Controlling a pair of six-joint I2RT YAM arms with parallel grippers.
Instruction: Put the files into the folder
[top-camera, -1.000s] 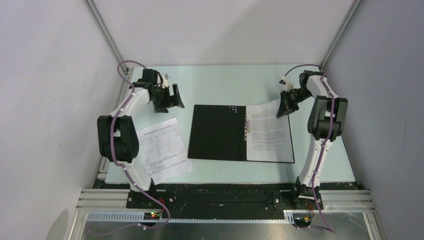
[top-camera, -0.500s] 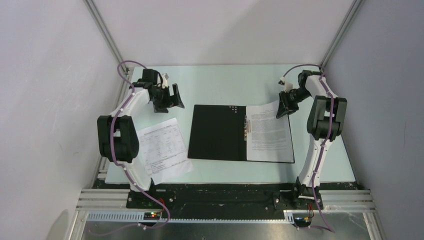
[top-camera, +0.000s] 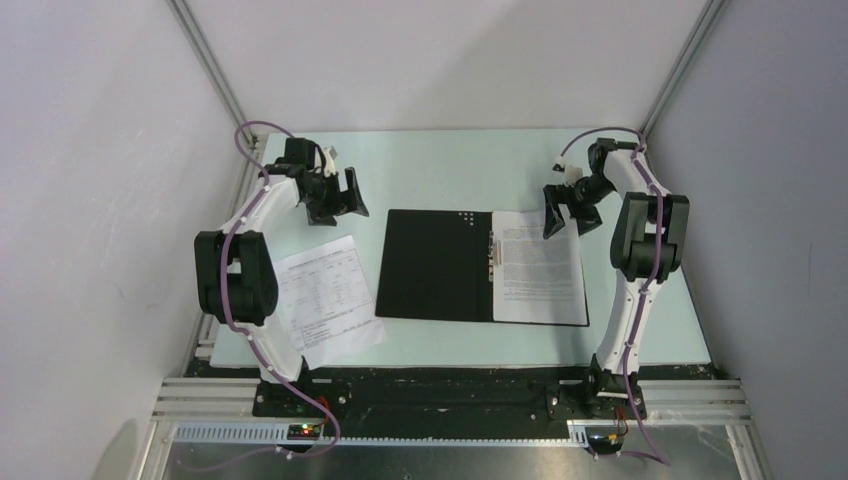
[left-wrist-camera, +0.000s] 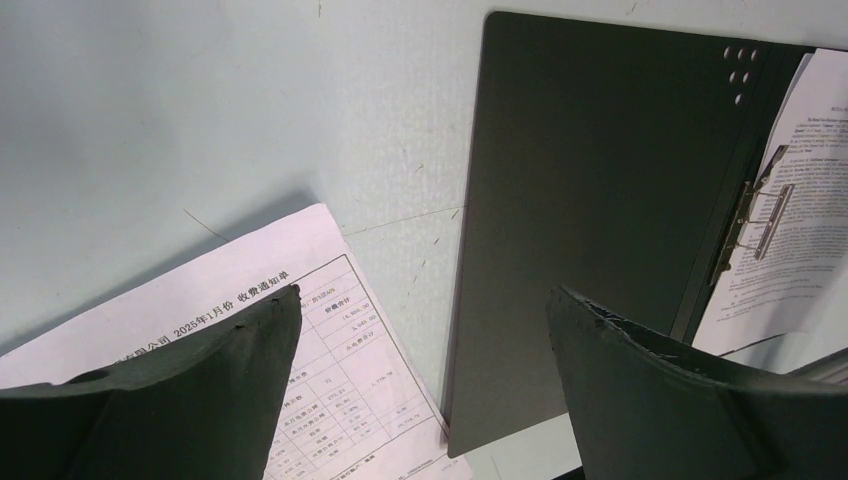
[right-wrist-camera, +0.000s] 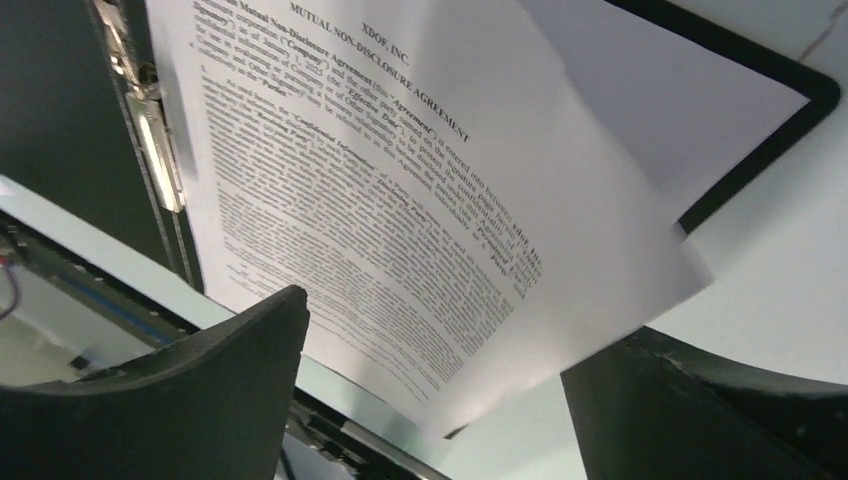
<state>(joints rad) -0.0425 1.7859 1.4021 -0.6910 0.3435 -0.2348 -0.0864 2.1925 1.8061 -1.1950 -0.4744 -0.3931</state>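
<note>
right gripper (top-camera: 568, 219), fingers apart, hangs over the far edge of the sheet (top-camera: 540, 272) in the folder (top-camera: 435, 265); left gripper (top-camera: 340, 204) gapes too.

loose sheet (left-wrist-camera: 340, 340) — cropped below, left corner hidden

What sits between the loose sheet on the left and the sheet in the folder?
A narrow strip of bare table, then the open folder, black inside up, and its metal clip; clearest in the top view.
</note>
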